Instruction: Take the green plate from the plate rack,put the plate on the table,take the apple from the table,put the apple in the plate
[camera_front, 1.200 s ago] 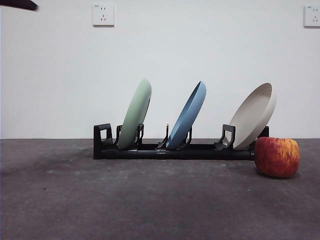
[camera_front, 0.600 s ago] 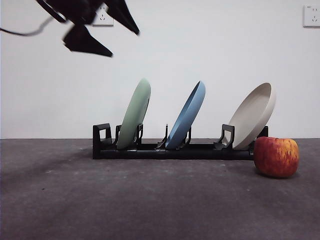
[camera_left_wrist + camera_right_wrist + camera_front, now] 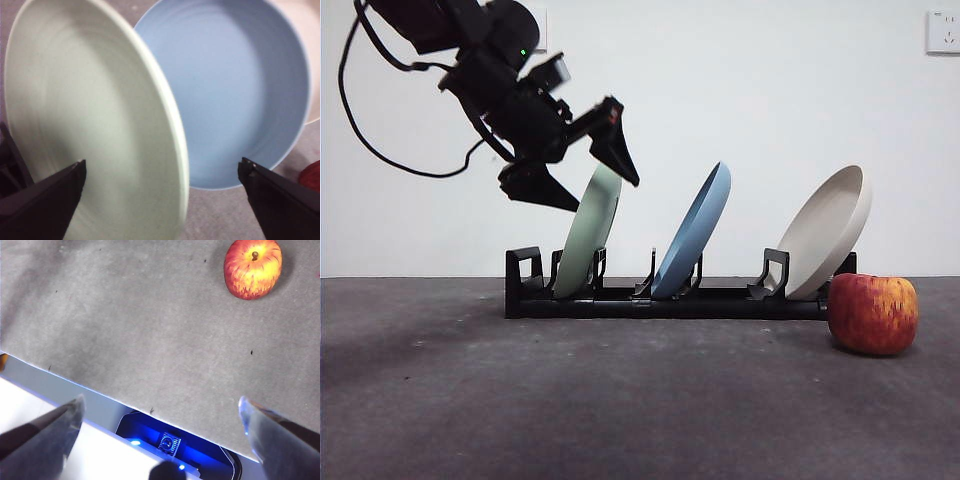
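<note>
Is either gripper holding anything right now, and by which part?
Nothing is held. The left gripper is open astride the green plate's top rim; the right gripper is open, holding nothing.

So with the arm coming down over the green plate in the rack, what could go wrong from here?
1. The left gripper is open astride the green plate's top rim; an off-centre closing might let the tilted plate slip.
2. The blue plate leans in the next slot of the rack, so lifting the green one sideways could knock it.
3. The apple sits on the table near the rack's far end and might roll if the rack gets jolted.
</note>
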